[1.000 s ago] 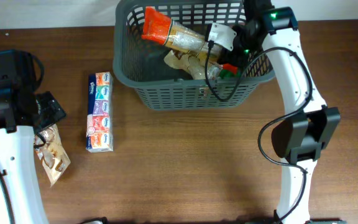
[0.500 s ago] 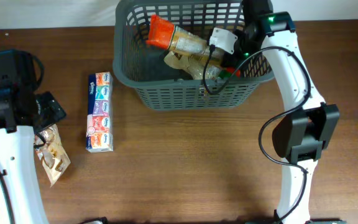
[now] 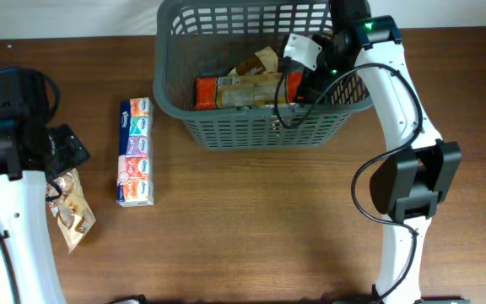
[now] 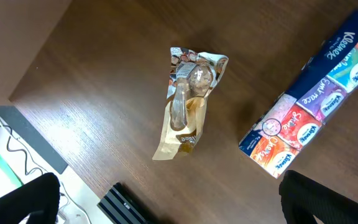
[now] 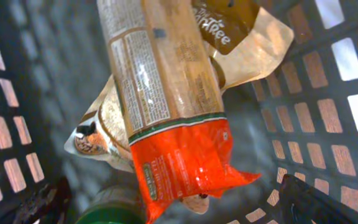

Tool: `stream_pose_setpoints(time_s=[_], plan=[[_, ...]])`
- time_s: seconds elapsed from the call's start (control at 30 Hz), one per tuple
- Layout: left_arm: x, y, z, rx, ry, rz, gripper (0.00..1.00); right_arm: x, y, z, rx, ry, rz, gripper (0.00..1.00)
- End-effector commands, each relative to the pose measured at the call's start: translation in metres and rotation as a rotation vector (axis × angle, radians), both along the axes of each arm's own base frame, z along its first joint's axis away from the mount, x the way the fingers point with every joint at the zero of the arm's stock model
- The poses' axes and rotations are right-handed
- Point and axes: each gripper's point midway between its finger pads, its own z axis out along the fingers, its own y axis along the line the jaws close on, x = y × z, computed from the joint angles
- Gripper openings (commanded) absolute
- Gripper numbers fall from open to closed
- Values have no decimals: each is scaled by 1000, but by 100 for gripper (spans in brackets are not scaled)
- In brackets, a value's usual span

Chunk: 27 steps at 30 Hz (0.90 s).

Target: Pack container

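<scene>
Orange-ended packet [image 5: 166,93] lies in the grey container [image 3: 251,128] just beneath our open right hand [image 5: 180,208], so we judge that drop done, and next our left hand [image 4: 169,199], also open, should descend onto the snack bag [image 4: 188,102] on the counter [image 4: 104,74] below it.

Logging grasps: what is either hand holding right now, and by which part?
Nothing: left hand and right hand are open, the orange-ended packet lying free.

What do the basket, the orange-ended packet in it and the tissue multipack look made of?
Basket: matte dark grey moulded plastic, going by its slotted lattice walls and rolled rim. Orange-ended packet: glossy plastic film, partly clear, crinkled at the sealed end. Tissue multipack: shiny printed film wrap; the contents are presumably soft paper, though hidden.
</scene>
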Motion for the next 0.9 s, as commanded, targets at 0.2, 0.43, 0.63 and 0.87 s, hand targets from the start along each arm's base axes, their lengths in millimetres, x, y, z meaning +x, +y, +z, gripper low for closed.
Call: stream_pose_setpoints(time_s=[0.2, 0.43, 0.63, 0.87], plan=[[0, 1, -1, -1, 4, 6, 99, 34, -16, 128, 138, -229, -371, 99], [0, 1, -1, -1, 4, 6, 100, 24, -102, 264, 77, -616, -836, 99], [0, 1, -1, -1, 4, 6, 100, -20, -182, 305, 53, -709, -1140, 99], [0, 1, -1, -1, 4, 6, 99, -86, -299, 274, 35, -538, -1557, 99]])
